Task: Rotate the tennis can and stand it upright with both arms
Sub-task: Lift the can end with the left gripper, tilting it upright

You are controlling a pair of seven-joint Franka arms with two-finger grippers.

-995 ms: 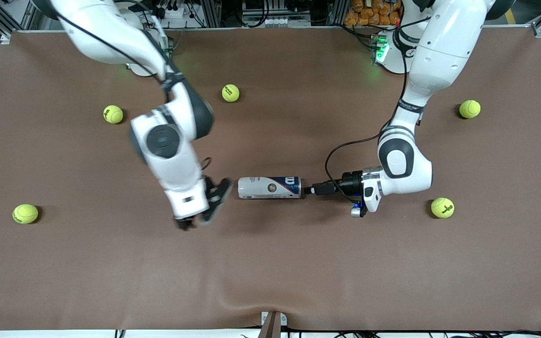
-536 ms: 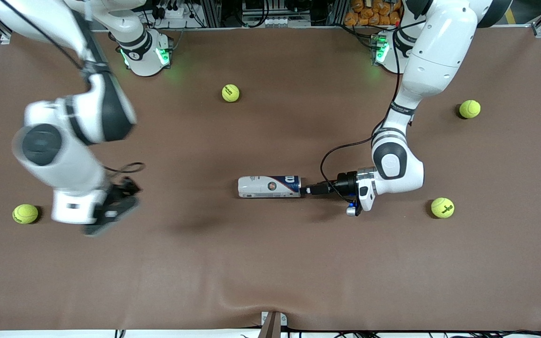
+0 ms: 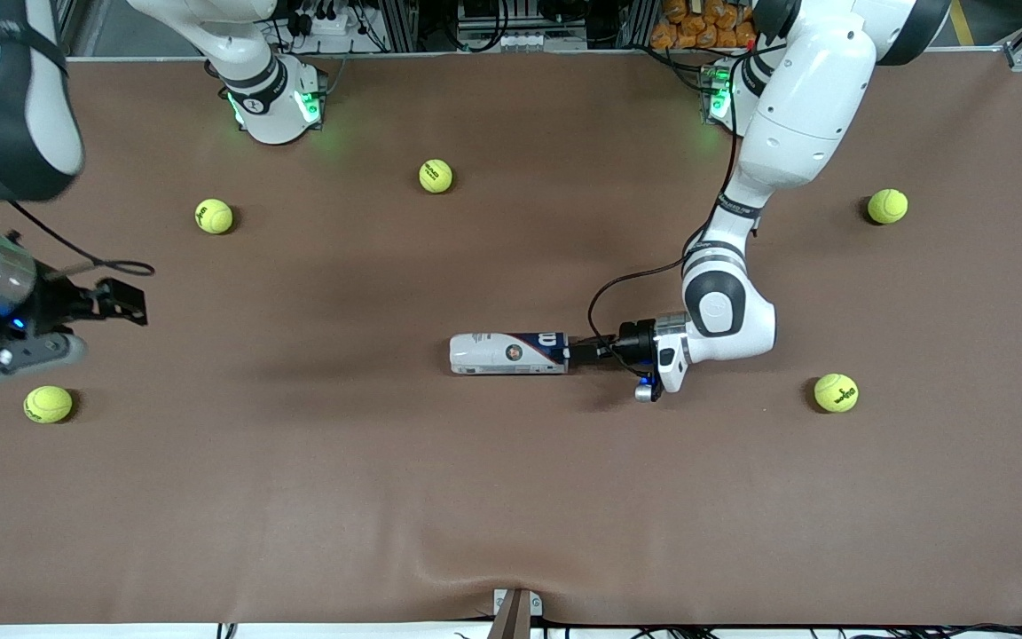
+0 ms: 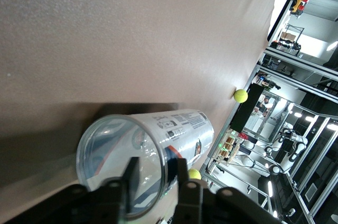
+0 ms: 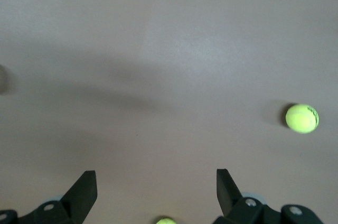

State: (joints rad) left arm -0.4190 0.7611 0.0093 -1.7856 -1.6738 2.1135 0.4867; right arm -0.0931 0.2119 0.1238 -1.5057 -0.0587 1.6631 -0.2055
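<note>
The tennis can [image 3: 508,353] lies on its side in the middle of the brown table, white with blue and red graphics. Its open, clear-rimmed mouth faces the left arm's end. My left gripper [image 3: 575,351] is low at that mouth and closing. In the left wrist view the can [image 4: 174,129] fills the foreground, and the gripper [image 4: 157,161] straddles the rim, one finger [image 4: 131,174] inside the can and one outside. My right gripper [image 3: 125,302] is open and empty, up over the right arm's end of the table, well away from the can. In the right wrist view [image 5: 156,174] it shows bare table and the edge of a tennis ball between its fingers.
Several yellow-green tennis balls lie scattered: one [image 3: 47,404] near the right gripper, two [image 3: 213,216] [image 3: 436,176] toward the bases, two [image 3: 887,206] [image 3: 835,392] at the left arm's end. The right wrist view shows two balls [image 5: 302,118] [image 5: 165,221].
The right arm swung away from the can to its own end of the table. The left gripper slid toward the can and now straddles its rim. The can stayed put.
</note>
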